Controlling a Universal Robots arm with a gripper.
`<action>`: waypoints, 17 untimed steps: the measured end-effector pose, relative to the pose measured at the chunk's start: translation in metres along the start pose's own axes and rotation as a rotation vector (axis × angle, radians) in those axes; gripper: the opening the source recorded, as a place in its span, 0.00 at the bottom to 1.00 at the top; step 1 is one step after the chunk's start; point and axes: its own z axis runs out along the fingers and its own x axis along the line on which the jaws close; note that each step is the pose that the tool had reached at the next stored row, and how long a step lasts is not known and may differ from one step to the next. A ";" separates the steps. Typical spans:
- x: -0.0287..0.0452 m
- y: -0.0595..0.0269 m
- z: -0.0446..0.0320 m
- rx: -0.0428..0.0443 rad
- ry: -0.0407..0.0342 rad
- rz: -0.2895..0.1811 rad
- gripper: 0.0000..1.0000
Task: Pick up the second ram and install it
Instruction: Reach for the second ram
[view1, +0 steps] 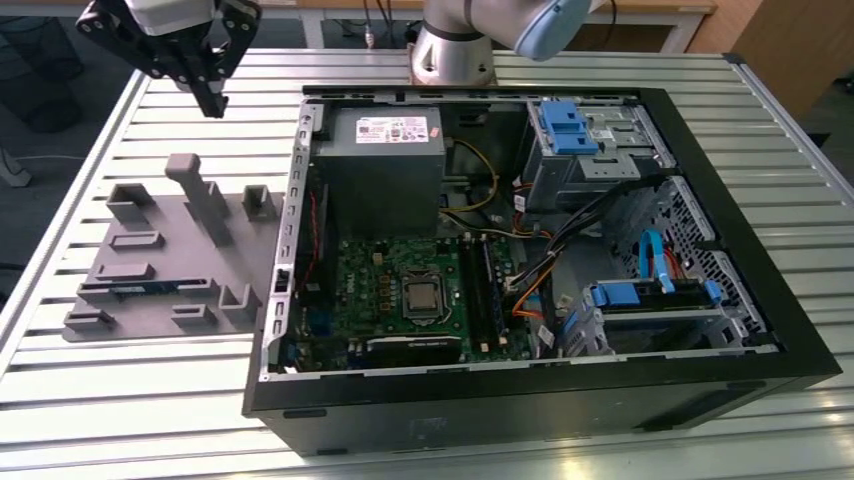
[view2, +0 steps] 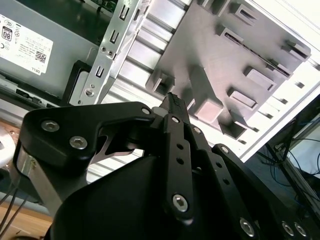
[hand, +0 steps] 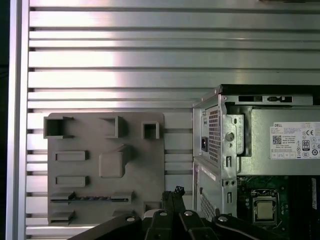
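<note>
Hovering high over the table (view1: 134, 420) beyond the far end of the grey holder tray (view1: 160, 250), the claw (view1: 214, 105) points down with its fingers drawn together and nothing visible between them; both wrist views show the same closed tips (view2: 173, 100) (hand: 175, 192). The second ram (view1: 140, 291) sits on edge in the long slot along the tray's near side, toward the exterior view's left, with the tray's upright blocks between it and the claw. Its long axis runs across the exterior view from left to right, roughly square to the side wall of the open computer case (view1: 534, 410) standing just beside the tray. In the first wrist view the ram (hand: 90, 198) shows as a dark strip with small chips in that slot of the tray (hand: 80, 137). The claw looks well apart from the stick and well above it, so the pick is not yet begun. The fingers would, by my judgement, need to part and straddle the stick's thin faces.
</note>
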 end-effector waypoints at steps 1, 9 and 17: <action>0.0009 0.0000 0.0000 0.0000 0.0000 0.000 0.11; 0.0074 -0.0002 -0.0001 0.0000 0.0000 0.000 0.11; 0.0127 -0.0003 -0.0001 0.0000 0.0000 0.000 0.11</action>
